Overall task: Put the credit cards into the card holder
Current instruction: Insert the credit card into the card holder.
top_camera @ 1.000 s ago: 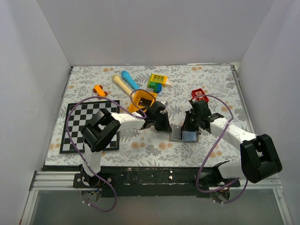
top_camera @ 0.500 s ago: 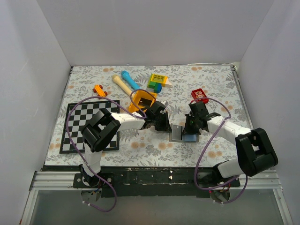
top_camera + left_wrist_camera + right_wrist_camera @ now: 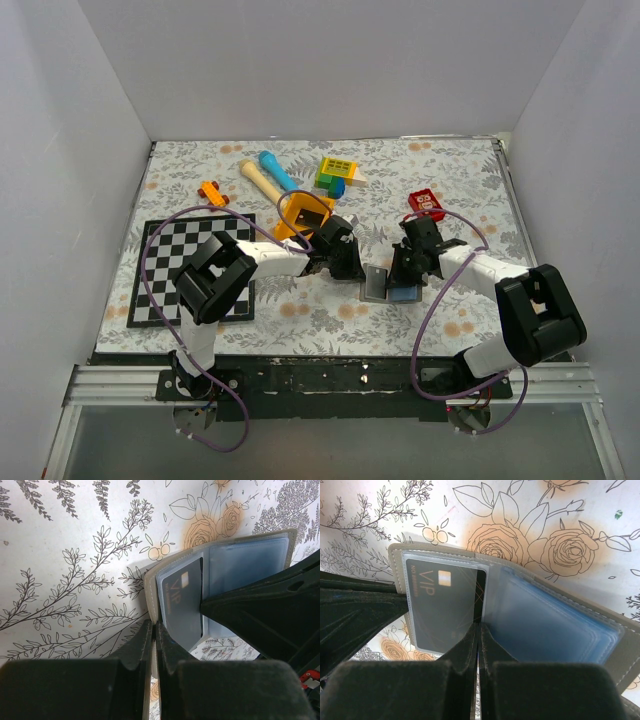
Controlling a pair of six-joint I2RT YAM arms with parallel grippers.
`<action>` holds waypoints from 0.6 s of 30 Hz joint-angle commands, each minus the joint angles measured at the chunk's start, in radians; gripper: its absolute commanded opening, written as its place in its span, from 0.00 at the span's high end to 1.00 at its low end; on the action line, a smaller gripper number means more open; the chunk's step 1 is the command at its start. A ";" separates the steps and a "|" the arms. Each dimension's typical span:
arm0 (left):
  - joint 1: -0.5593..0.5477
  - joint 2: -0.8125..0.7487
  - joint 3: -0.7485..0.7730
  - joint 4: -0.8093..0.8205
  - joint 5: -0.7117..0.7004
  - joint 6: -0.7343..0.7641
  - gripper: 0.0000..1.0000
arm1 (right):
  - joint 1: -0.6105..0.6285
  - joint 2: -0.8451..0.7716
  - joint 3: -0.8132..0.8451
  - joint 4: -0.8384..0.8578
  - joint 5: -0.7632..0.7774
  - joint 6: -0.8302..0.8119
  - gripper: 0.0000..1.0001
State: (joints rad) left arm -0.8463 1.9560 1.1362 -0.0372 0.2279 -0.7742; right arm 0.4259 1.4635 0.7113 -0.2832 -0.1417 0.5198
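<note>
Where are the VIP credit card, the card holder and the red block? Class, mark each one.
credit card (image 3: 440,605), right wrist view, middle of its black face.
card holder (image 3: 550,625), right wrist view, its bluish inner pocket.
red block (image 3: 425,201), top external view, its top face.

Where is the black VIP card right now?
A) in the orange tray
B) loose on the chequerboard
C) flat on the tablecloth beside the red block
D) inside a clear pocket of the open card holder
D: the right wrist view shows the black VIP card lying behind the clear plastic of a pocket in the open card holder.
</note>
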 commanded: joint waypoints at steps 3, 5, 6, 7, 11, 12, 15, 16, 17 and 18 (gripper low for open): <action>-0.007 -0.022 -0.012 0.003 0.002 0.009 1.00 | 0.005 0.020 0.004 0.061 -0.056 0.003 0.99; -0.005 -0.025 -0.015 0.002 -0.001 0.009 1.00 | 0.005 0.006 0.008 0.049 -0.050 -0.003 0.99; -0.005 -0.026 -0.016 0.002 -0.002 0.009 1.00 | 0.005 -0.006 0.010 0.044 -0.041 -0.003 0.99; -0.005 -0.025 -0.018 0.002 -0.004 0.007 1.00 | 0.005 -0.023 0.011 0.036 -0.033 -0.004 0.99; -0.007 -0.029 -0.026 0.002 -0.007 0.004 1.00 | 0.005 -0.116 0.025 -0.023 0.010 -0.009 0.99; -0.005 -0.029 -0.024 0.003 -0.009 0.004 1.00 | 0.005 -0.141 0.027 -0.039 0.030 -0.009 0.99; -0.007 -0.032 -0.026 -0.001 -0.013 0.003 1.00 | 0.005 -0.207 0.034 -0.105 0.114 0.011 0.95; -0.007 -0.034 -0.026 -0.001 -0.013 0.004 1.00 | 0.004 -0.222 0.039 -0.129 0.137 0.023 0.94; -0.007 -0.035 -0.024 -0.003 -0.013 0.004 1.00 | 0.004 -0.239 0.042 -0.154 0.187 0.032 0.90; -0.005 -0.037 -0.026 -0.003 -0.013 0.004 1.00 | 0.004 -0.250 0.046 -0.178 0.221 0.043 0.87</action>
State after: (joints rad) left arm -0.8474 1.9560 1.1240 -0.0223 0.2256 -0.7780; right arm 0.4278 1.2686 0.7147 -0.3538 -0.0681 0.5270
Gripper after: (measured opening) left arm 0.024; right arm 0.086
